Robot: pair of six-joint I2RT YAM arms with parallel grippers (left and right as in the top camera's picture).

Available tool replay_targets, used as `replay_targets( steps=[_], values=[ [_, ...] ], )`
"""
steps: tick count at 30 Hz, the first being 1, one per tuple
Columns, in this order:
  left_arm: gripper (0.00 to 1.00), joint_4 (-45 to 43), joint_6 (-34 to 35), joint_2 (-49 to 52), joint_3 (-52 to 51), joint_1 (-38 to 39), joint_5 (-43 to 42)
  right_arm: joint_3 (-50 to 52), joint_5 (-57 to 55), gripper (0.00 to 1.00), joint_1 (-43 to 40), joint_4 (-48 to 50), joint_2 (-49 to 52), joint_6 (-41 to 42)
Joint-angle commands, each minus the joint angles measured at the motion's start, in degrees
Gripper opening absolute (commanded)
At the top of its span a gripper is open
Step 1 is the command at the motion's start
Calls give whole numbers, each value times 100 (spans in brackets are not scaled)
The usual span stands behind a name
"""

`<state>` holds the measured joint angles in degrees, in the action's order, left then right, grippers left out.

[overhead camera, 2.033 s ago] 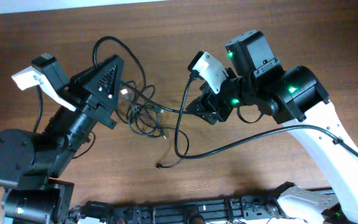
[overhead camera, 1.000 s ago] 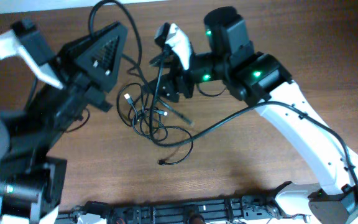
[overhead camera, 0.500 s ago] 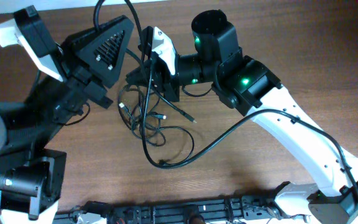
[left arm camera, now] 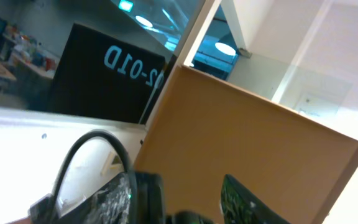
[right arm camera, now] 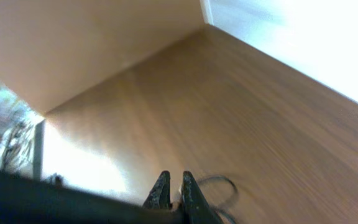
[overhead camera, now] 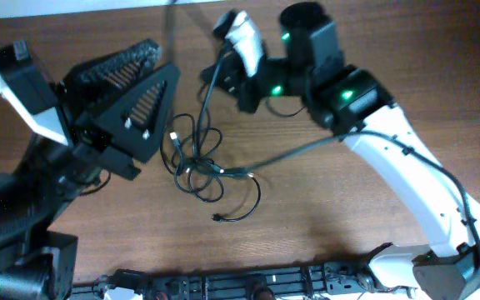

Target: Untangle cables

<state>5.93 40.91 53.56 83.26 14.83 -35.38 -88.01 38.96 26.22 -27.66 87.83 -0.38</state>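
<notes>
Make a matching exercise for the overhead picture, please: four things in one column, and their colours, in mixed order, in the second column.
Things:
1. cables
2. table
3. lights on the right arm
4. long link of the right arm

Colours:
A. white
B. brown
C. black
D. green

Pairs: 1-C, 2-B, 3-D, 4-A.

Brown wood-grain table point(overhead camera: 373, 225), pale strip point(overhead camera: 57, 7) along its far edge, tan board point(left arm camera: 241, 137) in the left wrist view, black panel point(left arm camera: 104, 81) with teal lettering, glowing ceiling lights point(left arm camera: 225, 48)
</notes>
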Motion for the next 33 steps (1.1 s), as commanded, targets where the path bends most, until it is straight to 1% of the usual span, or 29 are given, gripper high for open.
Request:
replay_targets(
  steps=[1, 5, 8, 15, 17, 20, 21, 23, 26, 30, 33],
  values=[
    [48, 299, -286, -170, 125, -151, -157, -83, -109, 4, -614, -295, -164, 238],
    [51, 754, -367, -251, 125, -310, -173, -83, -118, 4, -1357, -691, -439, 223],
    [51, 1023, -518, -256, 125, -431, -289, -83, -229, 4, -2094, -1001, -669, 216],
    [51, 1174, -673, -254, 122, -490, -487, -83, -1978, 4, -4026, -1639, -1163, 221],
    [51, 1259, -855, -254, 122, -487, -485, -83, -1838, 4, -4631, -1755, -1322, 372],
    [51, 1403, -977, -243, 122, -487, -407, -83, -2024, 4, -4955, -1781, -1502, 522],
    [51, 1464, -977, -236, 122, -487, -411, -83, -2299, 4, -5021, -1777, -1541, 568],
    [51, 1692, -975, -234, 122, -487, -433, -83, -3259, 4, -5211, -1794, -1574, 643],
    [51, 1788, -973, -232, 122, -487, -595, -83, -4142, 4, -5490, -1790, -1499, 645],
    [51, 2015, -977, -232, 122, -487, -601, -83, -4872, 4, -6004, -1598, -1314, 643],
    [51, 2214, -977, -232, 122, -487, -601, -83, -5016, 4, -6494, -1377, -1161, 623]
  ],
)
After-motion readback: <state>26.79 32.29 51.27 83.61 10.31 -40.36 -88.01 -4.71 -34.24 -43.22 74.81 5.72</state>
